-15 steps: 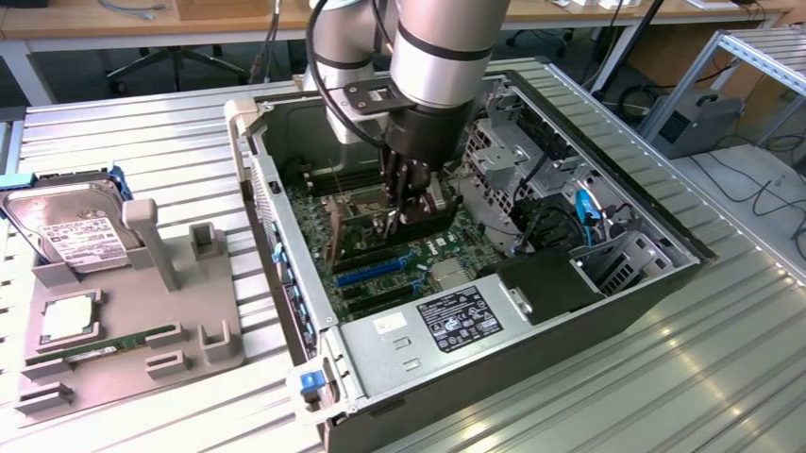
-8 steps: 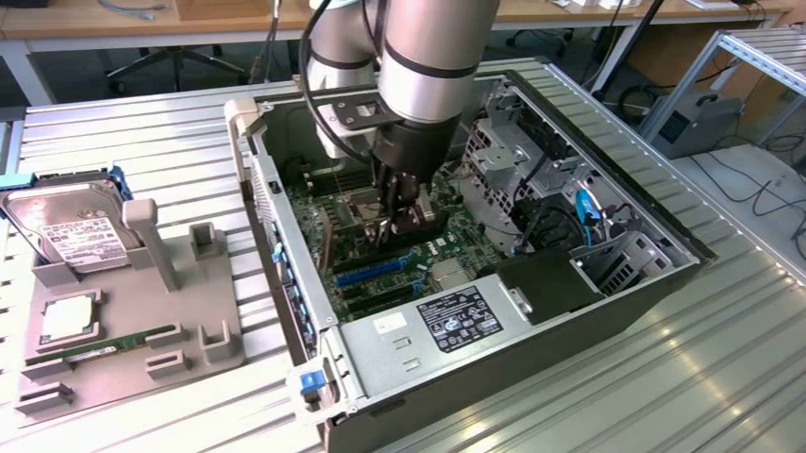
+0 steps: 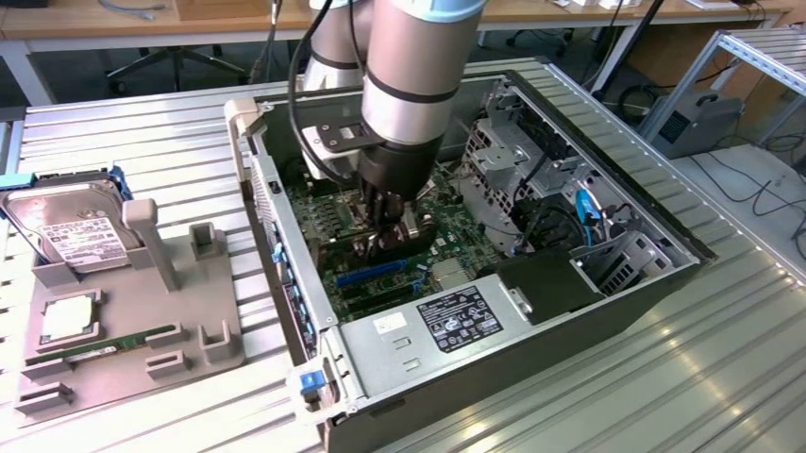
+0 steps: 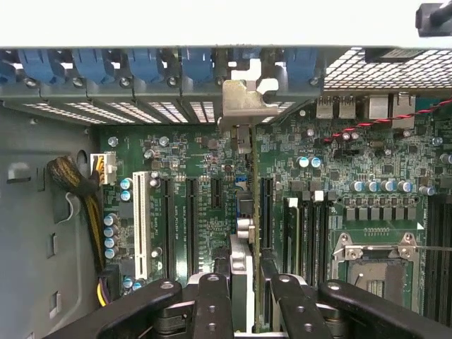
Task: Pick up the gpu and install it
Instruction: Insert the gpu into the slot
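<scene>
In the wrist view the gpu (image 4: pixel 255 212) shows edge-on as a thin blade standing over the motherboard's expansion slots. Its silver bracket (image 4: pixel 242 99) reaches the case's rear slot wall. My gripper (image 4: pixel 251 311) is shut on the card's near end, one black finger (image 4: pixel 212 304) on each side of it. In the exterior view the gripper (image 3: pixel 384 231) is down inside the open computer case (image 3: pixel 605 293), with the dark gpu (image 3: pixel 362 251) below it, close over the green motherboard (image 3: pixel 435 269). Whether the card's edge sits in a slot is hidden.
A grey fixture tray (image 3: pixel 126 368) on the exterior view's left holds a silver hard drive (image 3: pixel 75 231), a green RAM stick (image 3: pixel 120 342) and a CPU (image 3: pixel 70 323). Inside the case are a drive cage (image 3: pixel 504 160), cables, blue slot latches (image 4: pixel 141 65), a white slot (image 4: pixel 141 226) and the CPU socket (image 4: pixel 371 261).
</scene>
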Robot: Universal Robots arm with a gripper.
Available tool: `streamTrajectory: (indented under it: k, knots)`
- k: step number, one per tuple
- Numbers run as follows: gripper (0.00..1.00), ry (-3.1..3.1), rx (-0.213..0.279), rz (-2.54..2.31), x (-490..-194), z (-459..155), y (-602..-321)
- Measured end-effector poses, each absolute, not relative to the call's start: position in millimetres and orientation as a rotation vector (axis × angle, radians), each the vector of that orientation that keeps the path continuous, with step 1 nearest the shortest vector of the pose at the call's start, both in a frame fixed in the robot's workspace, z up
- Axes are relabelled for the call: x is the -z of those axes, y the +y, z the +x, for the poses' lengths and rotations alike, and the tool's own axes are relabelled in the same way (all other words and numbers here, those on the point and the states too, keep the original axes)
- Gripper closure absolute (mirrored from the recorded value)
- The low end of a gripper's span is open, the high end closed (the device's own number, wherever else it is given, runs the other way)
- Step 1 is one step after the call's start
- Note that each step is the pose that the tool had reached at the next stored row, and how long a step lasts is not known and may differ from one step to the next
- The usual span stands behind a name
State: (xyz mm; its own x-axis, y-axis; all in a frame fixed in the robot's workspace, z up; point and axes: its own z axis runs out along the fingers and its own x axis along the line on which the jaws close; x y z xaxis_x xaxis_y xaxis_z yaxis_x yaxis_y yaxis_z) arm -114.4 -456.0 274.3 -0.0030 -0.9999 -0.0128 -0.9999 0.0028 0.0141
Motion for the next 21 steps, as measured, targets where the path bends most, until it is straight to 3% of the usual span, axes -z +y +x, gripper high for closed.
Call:
streamTrajectory:
  k: [21]
  knots:
    - [0.73,-2.228,0.03,2.213,-262.2,-124.5,-456.0]
